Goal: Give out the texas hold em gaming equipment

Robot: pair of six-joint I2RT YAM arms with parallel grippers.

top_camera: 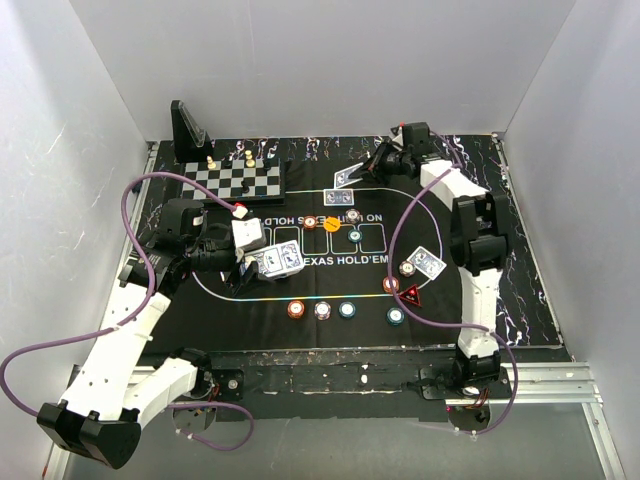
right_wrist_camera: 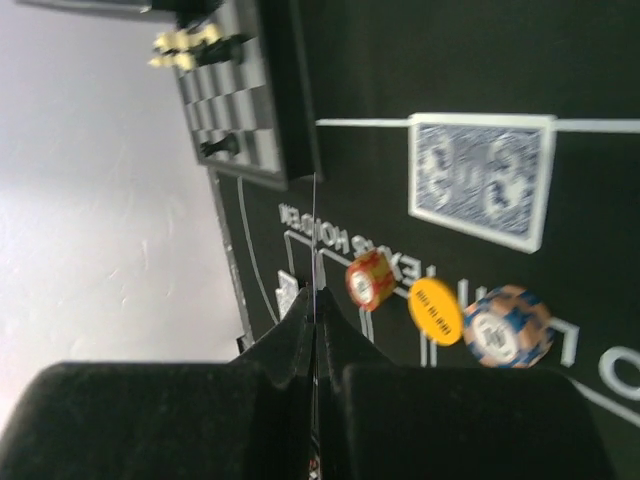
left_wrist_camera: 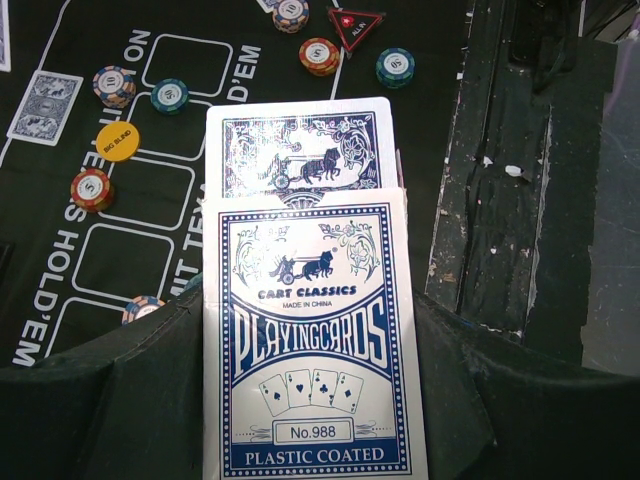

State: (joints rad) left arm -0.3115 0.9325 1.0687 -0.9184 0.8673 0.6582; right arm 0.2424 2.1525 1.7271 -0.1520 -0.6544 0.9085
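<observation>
White walls [top_camera: 100, 90] ring the table [top_camera: 330, 362], where the left jaws clamp a card box [left_wrist_camera: 312, 400] above the mat [top_camera: 330, 285], its top card [left_wrist_camera: 300, 150] slid out for drawing, while the right jaws, pinched shut on seemingly a thin card [right_wrist_camera: 313, 225], hover by a dealt card [right_wrist_camera: 480, 180].

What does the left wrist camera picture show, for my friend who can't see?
Two black fingers hold a blue-and-white card box, one card poking out its top. Beyond it, chips, a yellow disc and a red marker lie on a black mat.
</observation>
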